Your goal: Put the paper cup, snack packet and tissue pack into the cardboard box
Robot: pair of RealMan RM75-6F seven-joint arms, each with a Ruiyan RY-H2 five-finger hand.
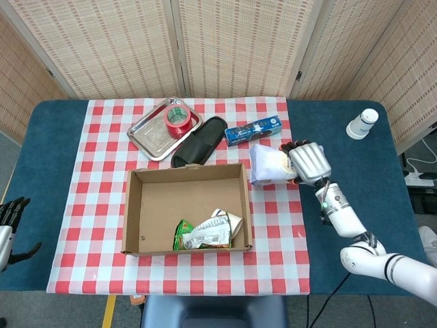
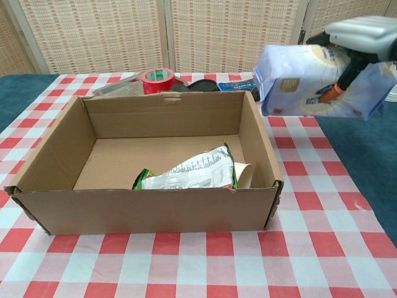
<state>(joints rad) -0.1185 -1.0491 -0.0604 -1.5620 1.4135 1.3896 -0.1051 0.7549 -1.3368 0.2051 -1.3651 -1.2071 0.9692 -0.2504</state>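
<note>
My right hand (image 1: 309, 162) (image 2: 361, 34) grips the white and blue tissue pack (image 1: 269, 165) (image 2: 313, 81) and holds it up off the table, just right of the cardboard box (image 1: 136, 219) (image 2: 142, 211). Inside the box, at its near right corner, lie the green and silver snack packet (image 1: 203, 235) (image 2: 186, 171) and the paper cup (image 1: 233, 222) (image 2: 244, 174) on its side. My left hand (image 1: 9, 222) hangs open off the table's left edge, far from everything.
Behind the box lie a black slipper (image 1: 200, 141), a metal tray (image 1: 150, 139) with a red tape roll (image 1: 177, 121) (image 2: 157, 79), and a blue biscuit packet (image 1: 253, 130). A white bottle (image 1: 361, 124) stands far right on the blue cloth.
</note>
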